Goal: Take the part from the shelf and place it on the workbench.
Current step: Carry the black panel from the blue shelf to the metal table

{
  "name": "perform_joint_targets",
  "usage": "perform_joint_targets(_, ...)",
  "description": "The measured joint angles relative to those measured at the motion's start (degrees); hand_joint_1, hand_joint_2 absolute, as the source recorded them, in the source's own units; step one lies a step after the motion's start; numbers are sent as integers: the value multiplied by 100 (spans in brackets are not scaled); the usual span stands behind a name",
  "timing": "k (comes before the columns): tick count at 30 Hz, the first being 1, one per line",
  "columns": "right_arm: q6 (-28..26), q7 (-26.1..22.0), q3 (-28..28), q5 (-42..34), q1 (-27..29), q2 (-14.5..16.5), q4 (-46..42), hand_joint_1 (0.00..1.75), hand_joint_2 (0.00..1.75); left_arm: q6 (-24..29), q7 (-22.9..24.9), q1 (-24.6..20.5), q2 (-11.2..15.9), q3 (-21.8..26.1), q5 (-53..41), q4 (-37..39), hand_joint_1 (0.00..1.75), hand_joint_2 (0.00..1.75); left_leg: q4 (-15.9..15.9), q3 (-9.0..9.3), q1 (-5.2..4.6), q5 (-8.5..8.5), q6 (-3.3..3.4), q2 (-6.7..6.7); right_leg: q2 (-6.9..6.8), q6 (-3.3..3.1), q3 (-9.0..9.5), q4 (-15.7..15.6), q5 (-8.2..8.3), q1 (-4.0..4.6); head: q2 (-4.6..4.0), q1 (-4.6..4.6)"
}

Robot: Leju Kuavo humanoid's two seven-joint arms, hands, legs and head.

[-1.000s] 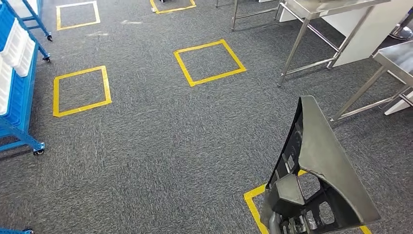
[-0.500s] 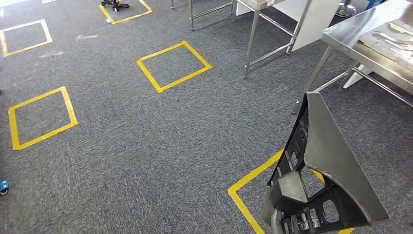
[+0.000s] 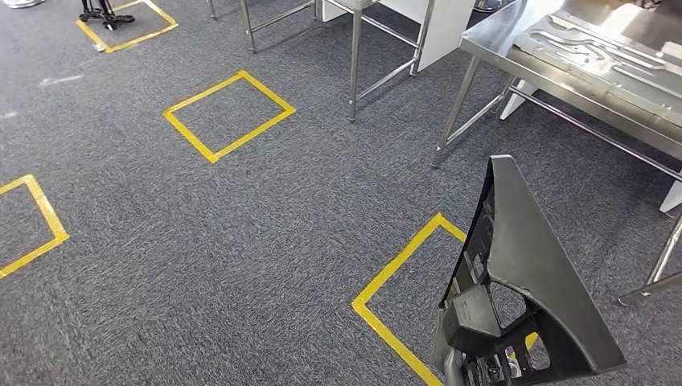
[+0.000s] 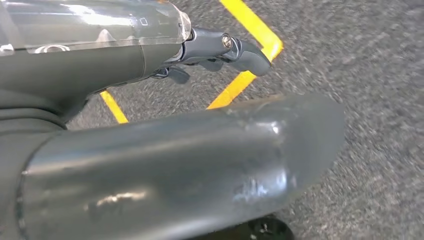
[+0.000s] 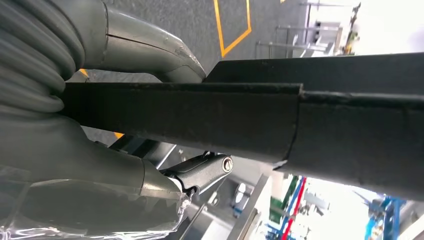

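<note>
The part, a dark wedge, is held up in your right hand over the carpet, your left hand hangs loose and holds nothing, so next you need to step closer to the shiny workbench and set it on top

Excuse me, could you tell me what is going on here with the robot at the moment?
The humanoid robot is carrying a dark grey, wedge-shaped part, gripped in its right hand, over grey carpet marked with yellow tape squares. A steel workbench stands ahead on the right, with a pressed metal panel already lying on it. The part has not been set down yet. The left hand hangs over the floor, holding nothing, fingers partly curled.
</note>
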Motion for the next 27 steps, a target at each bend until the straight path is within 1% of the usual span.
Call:
perform_joint_targets(1,3,0,0,7,-5,0,-1,175,175,-1,-10,-3,-1,0,-1,0,0,0,3,24,-13,-24,-29,56,-136,-28,192,-344,112,21,0,-2)
perform_joint_targets(2,4,0,1,12,-10,0,-1,175,175,-1,-20,-6,0,0,-3,0,0,0,5,49,-23,-47,-59,111,-236,-60,313,-565,161,47,0,-7)
perform_joint_targets(3,5,0,2,15,-14,0,-1,175,175,-2,-30,-12,1,1,-5,0,0,0,5,72,-33,-65,-90,165,-277,-88,349,-645,154,73,0,-10)
perform_joint_targets(4,6,0,2,19,-13,1,-2,175,175,-2,-37,-23,1,1,-8,0,0,0,0,94,-38,-78,-122,224,-199,-111,343,-643,159,88,0,-13)
perform_joint_targets(5,9,0,3,19,-11,1,-2,175,175,-4,-45,-36,2,1,-11,0,0,0,-1,116,-29,-97,-154,263,-121,-144,343,-657,169,75,0,-14)
perform_joint_targets(6,14,0,3,20,-9,3,-2,175,175,-7,-55,-47,3,1,-14,0,0,0,40,122,-19,-144,-187,193,-49,-175,350,-680,185,60,0,-20)
perform_joint_targets(7,20,0,5,22,-12,4,-3,175,175,-10,-65,-53,3,1,-16,0,0,0,170,79,-6,-244,-216,56,24,-211,359,-706,203,40,1,-32)
perform_joint_targets(8,31,0,7,24,-18,5,-2,175,175,-14,-73,-53,4,2,-18,0,0,0,428,-30,9,-405,-239,-123,97,-245,368,-727,218,19,1,-44)
perform_joint_targets(9,40,0,10,27,-23,7,-2,175,175,-18,-78,-47,3,2,-18,0,0,0,794,-194,16,-597,-254,-299,166,-267,366,-731,220,22,1,-56)
perform_joint_targets(10,50,0,13,30,-27,7,-1,175,175,-21,-78,-35,3,2,-19,0,0,0,1196,-390,21,-772,-265,-382,245,-285,364,-728,220,26,1,-60)
perform_joint_targets(11,61,1,14,33,-27,7,1,175,175,-23,-78,-22,2,2,-19,0,0,0,1519,-557,23,-868,-274,-414,336,-293,365,-723,219,31,1,-60)
perform_joint_targets(12,68,1,15,35,-25,7,2,175,175,-25,-78,-9,2,2,-20,0,0,0,1660,-649,24,-848,-278,-424,432,-294,369,-714,216,35,0,-60)
perform_joint_targets(13,74,2,15,36,-24,7,3,175,175,-25,-78,-1,3,3,-20,0,0,0,1574,-642,26,-707,-275,-435,533,-289,375,-701,213,36,0,-60)
perform_joint_targets(14,77,2,16,36,-24,7,4,175,175,-25,-78,3,5,3,-20,0,0,0,1279,-541,30,-479,-265,-471,629,-278,382,-685,205,34,0,-61)
perform_joint_targets(15,76,2,17,37,-24,7,4,175,175,-25,-79,5,11,4,-20,0,0,0,886,-397,38,-254,-246,-581,712,-263,382,-668,195,29,0,-61)
perform_joint_targets(16,75,2,20,38,-26,7,4,175,175,-25,-79,7,16,6,-20,0,0,0,522,-261,47,-100,-225,-712,788,-240,370,-638,182,34,0,-60)
perform_joint_targets(17,72,2,26,43,-27,7,3,175,175,-26,-79,6,21,7,-20,0,0,0,279,-172,50,-21,-203,-820,854,-210,348,-616,178,32,0,-61)
perform_joint_targets(18,68,2,31,51,-26,7,3,175,175,-29,-79,-1,25,8,-20,0,0,0,169,-135,46,-18,-179,-892,915,-174,320,-603,179,25,0,-61)
perform_joint_targets(19,64,3,35,61,-21,7,3,175,175,-33,-78,-10,26,9,-20,0,0,0,146,-125,35,-32,-155,-875,977,-134,295,-598,190,20,1,-61)
perform_joint_targets(20,59,3,38,74,-13,7,1,175,175,-38,-78,-19,24,9,-19,0,0,0,130,-120,41,-18,-119,-814,1034,-94,278,-604,203,12,1,-62)
perform_joint_targets(21,53,4,39,90,-3,6,1,175,175,-44,-77,-26,21,10,-20,0,0,0,100,-104,48,2,-80,-745,996,-62,257,-578,188,14,1,-62)
perform_joint_targets(22,47,4,41,106,2,5,0,175,175,-50,-77,-25,19,10,-20,0,0,0,68,-89,59,22,-37,-671,880,-37,209,-486,124,23,1,-43)
perform_joint_targets(23,41,5,43,119,-2,4,-1,175,175,-57,-76,-21,16,11,-20,0,0,0,38,-80,68,38,-2,-591,708,-14,106,-276,-8,34,1,-22)
perform_joint_targets(24,35,5,44,127,-6,3,-1,175,175,-64,-75,-12,15,12,-20,0,0,0,30,-74,56,41,19,-509,508,4,-51,45,-189,34,1,-2)
perform_joint_targets(25,30,6,45,130,-12,2,0,175,175,-70,-76,-2,15,13,-19,0,0,0,28,-75,47,36,30,-426,381,22,-238,419,-369,30,1,19)
perform_joint_targets(26,25,7,45,131,-14,2,2,175,175,-78,-80,7,15,13,-17,0,0,0,29,-76,40,29,31,-337,314,38,-411,756,-496,20,2,22)
perform_joint_targets(27,21,8,45,133,-10,2,3,175,175,-83,-88,12,15,13,-14,0,0,0,30,-72,36,19,29,-251,282,49,-506,937,-520,9,1,21)
